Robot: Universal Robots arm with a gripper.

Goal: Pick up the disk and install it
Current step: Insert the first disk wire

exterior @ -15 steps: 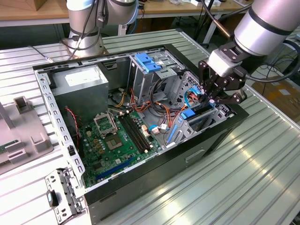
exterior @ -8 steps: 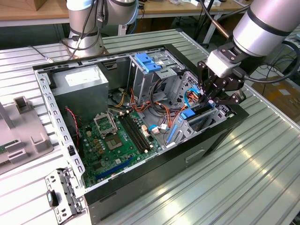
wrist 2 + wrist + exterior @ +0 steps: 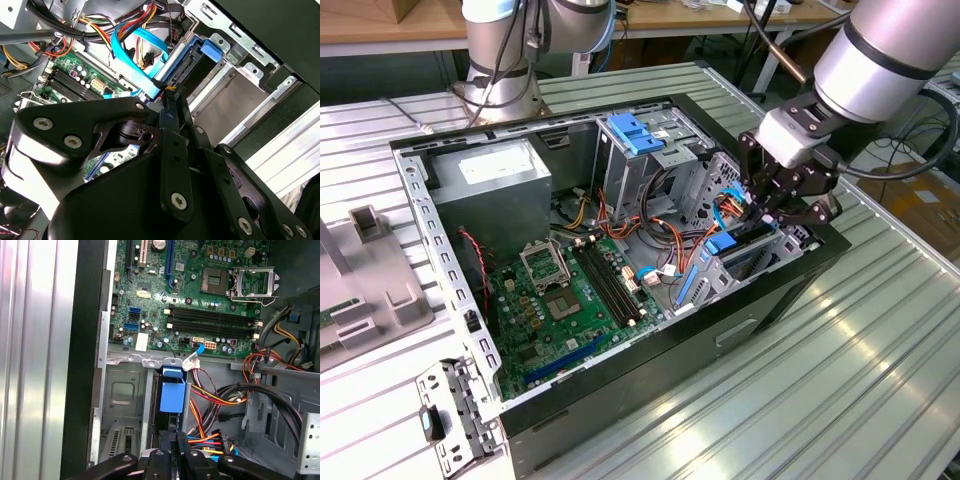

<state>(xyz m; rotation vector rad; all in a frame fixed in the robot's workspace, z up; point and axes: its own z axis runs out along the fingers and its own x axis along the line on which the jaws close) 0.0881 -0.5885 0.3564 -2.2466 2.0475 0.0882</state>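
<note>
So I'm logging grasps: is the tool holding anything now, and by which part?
It looks shut on the flat silver-metal disk with blue plastic rails, gripping its upper edge as it stands on edge in the case's bay; the contact itself is hidden.

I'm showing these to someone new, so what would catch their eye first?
Probably the open computer case on the ribbed metal table, its green circuit board bare. Next, the black pincer reaching into the case at the exterior view's right, just above the disk with its blue tab, which stands on edge in a metal bay.

arm angled down | gripper (image 3: 772,212) fingers pinched together (wrist tilted)
</note>
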